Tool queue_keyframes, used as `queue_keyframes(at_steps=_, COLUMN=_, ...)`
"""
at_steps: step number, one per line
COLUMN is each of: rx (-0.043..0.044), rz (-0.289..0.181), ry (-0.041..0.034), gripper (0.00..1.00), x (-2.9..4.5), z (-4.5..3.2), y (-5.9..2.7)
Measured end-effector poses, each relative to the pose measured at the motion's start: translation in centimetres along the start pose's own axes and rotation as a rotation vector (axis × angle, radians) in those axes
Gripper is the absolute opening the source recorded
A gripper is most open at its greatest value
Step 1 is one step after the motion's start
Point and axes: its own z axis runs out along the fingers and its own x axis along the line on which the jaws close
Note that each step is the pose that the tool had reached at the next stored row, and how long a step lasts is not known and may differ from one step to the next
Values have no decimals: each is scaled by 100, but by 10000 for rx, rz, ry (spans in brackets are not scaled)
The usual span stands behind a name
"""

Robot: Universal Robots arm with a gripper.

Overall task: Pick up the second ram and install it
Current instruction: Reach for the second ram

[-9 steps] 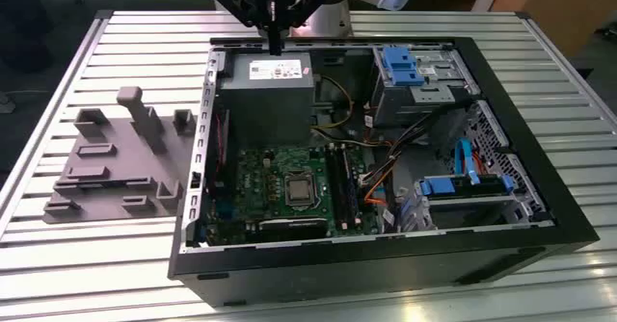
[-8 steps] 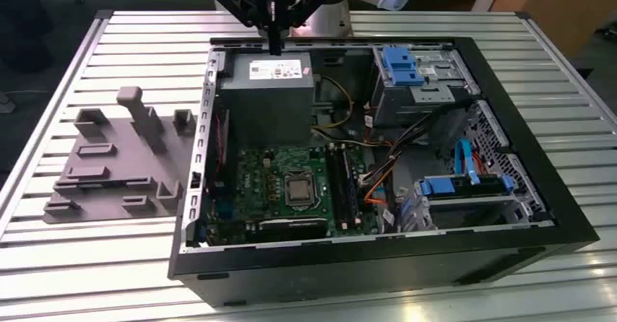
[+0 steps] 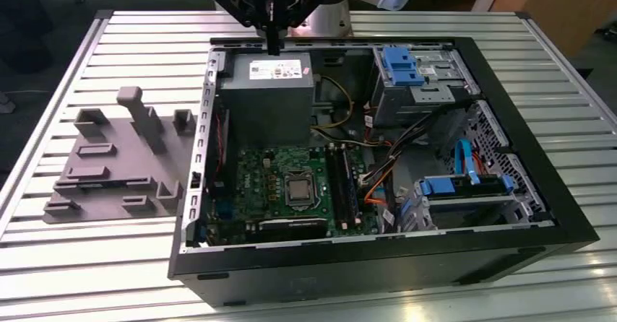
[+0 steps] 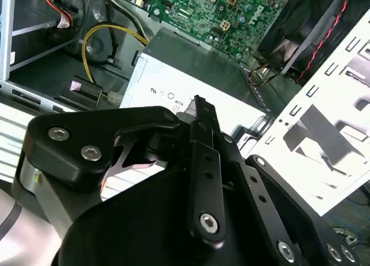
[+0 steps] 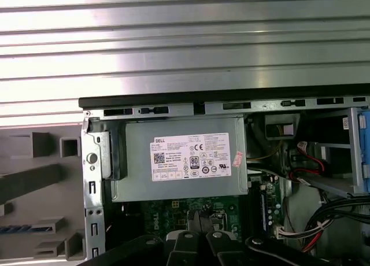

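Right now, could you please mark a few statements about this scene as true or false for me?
1. The gripper hangs above the power supply end of the computer case. True.
2. The grey fixture sits inside the case. False: it lies on the table beside the case, at the exterior view's left.
3. The motherboard is exposed. True.
4. The gripper touches the memory slots. False: it is apart from them, up near the power supply.

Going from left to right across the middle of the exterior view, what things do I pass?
Grey plastic fixture → green motherboard → black memory slots → blue-fronted drive cage → the computer case's wall on the exterior view's right.
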Motion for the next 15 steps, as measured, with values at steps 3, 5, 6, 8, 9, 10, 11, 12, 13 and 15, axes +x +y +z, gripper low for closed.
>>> queue_keyframes(at_steps=3, rx=0, rz=-1, ry=0, gripper=11, x=29, z=-1, y=-2)
queue_keyframes(at_steps=5, rx=-1, rz=0, ry=-1, gripper=11, x=50, z=-1, y=-3)
queue_keyframes(at_steps=6, rx=0, rz=0, ry=-1, gripper=11, x=54, z=-1, y=-3)
queue_keyframes(at_steps=8, rx=-1, rz=0, ry=0, gripper=11, x=63, z=-1, y=-4)
queue_keyframes(at_steps=9, rx=-1, rz=0, ry=-1, gripper=11, x=70, z=-1, y=-5)
queue_keyframes(at_steps=10, rx=-1, rz=0, ry=0, gripper=11, x=77, z=-2, y=-6)
queue_keyframes(at_steps=11, rx=0, rz=0, ry=0, gripper=11, x=83, z=-2, y=-6)
queue_keyframes(at_steps=12, rx=0, rz=0, ry=0, gripper=11, x=90, z=-2, y=-7)
queue_keyframes(at_steps=13, rx=-1, rz=0, ry=0, gripper=11, x=96, z=-2, y=-7)
queue_keyframes(at_steps=15, rx=-1, rz=0, ry=0, gripper=11, x=111, z=-2, y=-8)
